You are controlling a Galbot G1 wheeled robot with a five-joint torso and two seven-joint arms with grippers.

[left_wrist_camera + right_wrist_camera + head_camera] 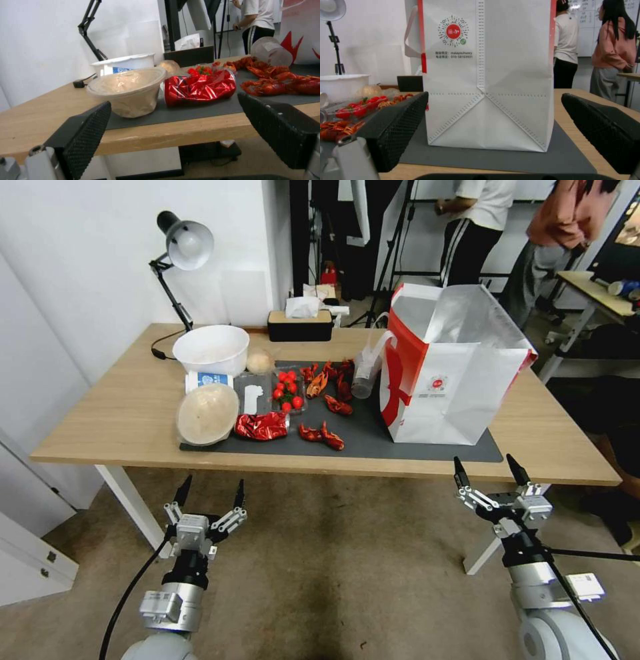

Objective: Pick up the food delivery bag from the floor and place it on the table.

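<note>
Food delivery bag point(453, 373) upright on bench point(127, 413) mat — straight ahead of right hand point(490, 468), nearer than left hand point(211, 488); both spread, empty.

The food delivery bag point(453, 387) looks like matt white paper with shiny silver foil lining. The table point(127, 413) is smooth light wood; its mat point(413, 443) is matt dark grey.

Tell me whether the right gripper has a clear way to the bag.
Probably yes. The right gripper hangs open just off the table edge, facing the upright bag on the mat. Only bare mat lies between them; the crayfish sit off to the left.
</note>
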